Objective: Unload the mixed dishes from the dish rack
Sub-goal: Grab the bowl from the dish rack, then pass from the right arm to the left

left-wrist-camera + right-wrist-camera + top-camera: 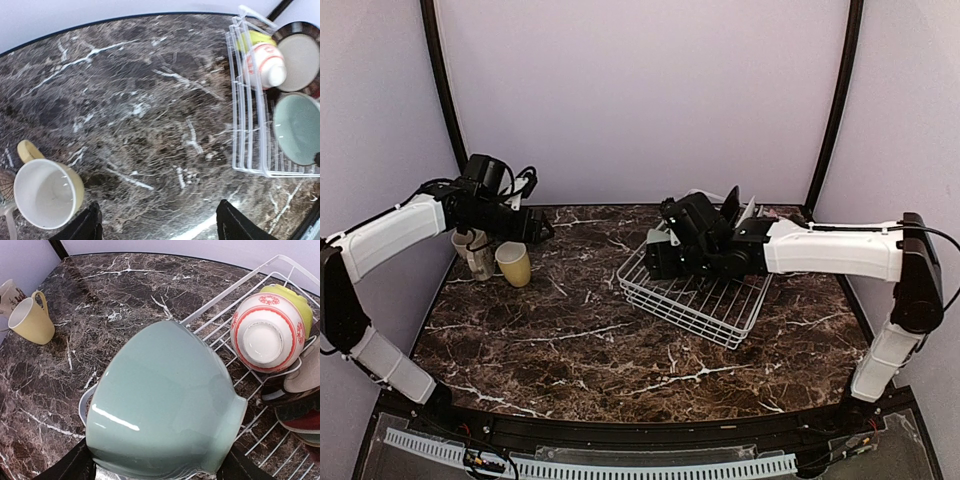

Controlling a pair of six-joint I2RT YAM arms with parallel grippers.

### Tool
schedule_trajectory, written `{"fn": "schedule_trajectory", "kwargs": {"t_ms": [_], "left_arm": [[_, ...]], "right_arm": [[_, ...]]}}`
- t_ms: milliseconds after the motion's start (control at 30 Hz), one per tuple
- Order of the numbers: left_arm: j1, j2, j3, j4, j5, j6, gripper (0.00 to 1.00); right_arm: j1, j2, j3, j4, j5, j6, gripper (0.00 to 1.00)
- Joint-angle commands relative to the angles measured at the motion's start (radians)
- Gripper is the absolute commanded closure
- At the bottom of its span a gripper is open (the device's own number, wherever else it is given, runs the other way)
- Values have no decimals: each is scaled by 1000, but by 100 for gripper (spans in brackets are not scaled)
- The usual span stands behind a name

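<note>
My right gripper (155, 471) is shut on a mint bowl (165, 400), held on its side over the near-left corner of the white wire dish rack (225, 295). In the rack a pink-striped bowl (265, 332) leans against a lime bowl (295, 297), with several plates (300, 415) stacked on edge at the right. My left gripper (160, 227) is open and empty above bare table, beside a yellow mug (47, 192). In the top view the left gripper (542, 228) is far left and the right gripper (660, 255) is at the rack (695, 300).
A beige mug (470, 250) stands behind the yellow mug (515, 264) at the table's left edge. The dark marble table (570, 340) spreads between the mugs and the rack. Black frame posts (440, 80) rise at both back corners.
</note>
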Motion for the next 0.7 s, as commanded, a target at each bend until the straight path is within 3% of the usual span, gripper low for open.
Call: {"fn": "schedule_trajectory", "kwargs": {"t_ms": [0,233,500,667], "left_arm": [[-5,-95,-80,211,260,-43,21],[-17,-49,-177,548,688,-270,20],[-74,14,-239,799,822,-447,20],[-90,36,-241,808,818,-465,20]], "right_arm": [[-37,-103,-89,209,-112,-7,92],[-90,-208,-209,354,-263,26,93],[-92,-280,-270,536,-430,0,100],[-92,-267,-269,639,-550,31,100]]}}
